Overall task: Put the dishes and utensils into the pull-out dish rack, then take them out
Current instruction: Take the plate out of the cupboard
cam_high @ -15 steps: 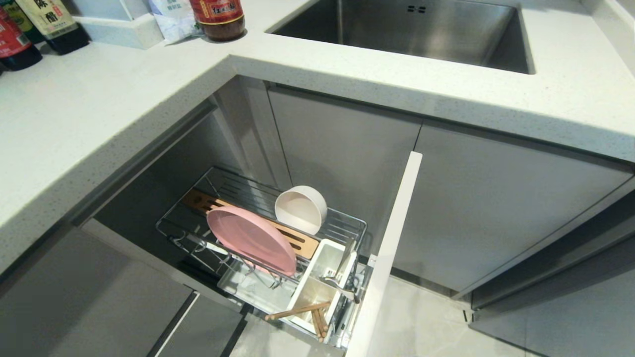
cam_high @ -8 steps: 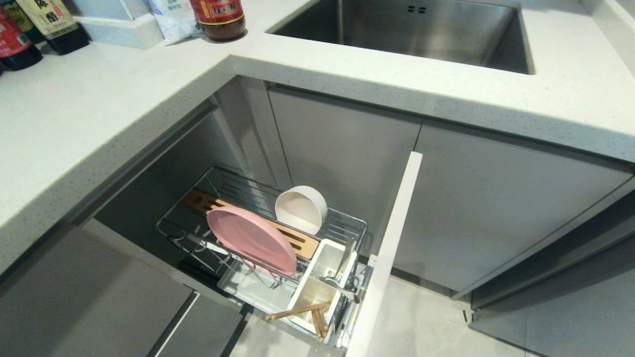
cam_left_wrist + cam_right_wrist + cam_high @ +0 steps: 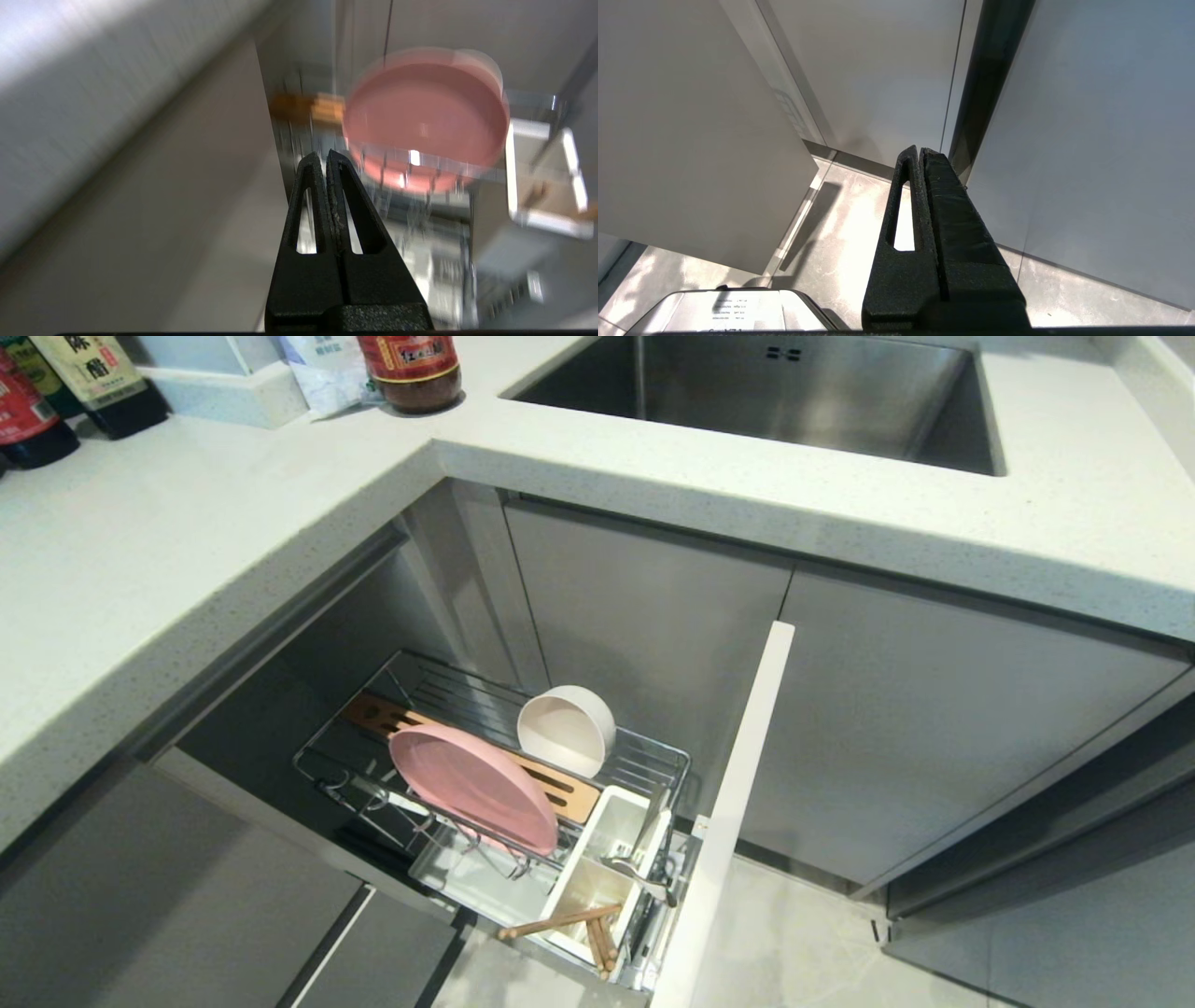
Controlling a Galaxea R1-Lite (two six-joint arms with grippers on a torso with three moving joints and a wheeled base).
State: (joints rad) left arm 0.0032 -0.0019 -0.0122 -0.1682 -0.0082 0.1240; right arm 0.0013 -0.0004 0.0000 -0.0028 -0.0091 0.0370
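While neither of my arms appears in the head view, both wrist views show my grippers. My left gripper (image 3: 325,156) has its 2 fingers pressed together and grips nothing; it points toward the pull-out dish rack (image 3: 644,761) from the open side, apart from it. My right gripper (image 3: 920,151) is likewise closed and empty, hanging over the pale floor (image 3: 845,219) beside grey cabinet fronts (image 3: 1087,140).

Nearest in the head view, the white utensil cup (image 3: 597,873) sits at the rack's front end, just behind the white panel front (image 3: 733,803). The wooden chopsticks (image 3: 560,922) lie tilted in the cup's nearest compartment, 1 tip projecting over the rim. The silver fork (image 3: 644,882) stands in the next compartment.

Behind the cup, the pink plate (image 3: 471,789) stands on edge in the prongs, leaning, in front of the slotted wooden strip (image 3: 565,793). The cream bowl (image 3: 567,728) rests on its side on the far half of the rack, with its opening facing me.

Farthest, the white countertop (image 3: 187,551) carries bottles (image 3: 411,369) at its back edge, and the steel sink (image 3: 794,392) is set into it.
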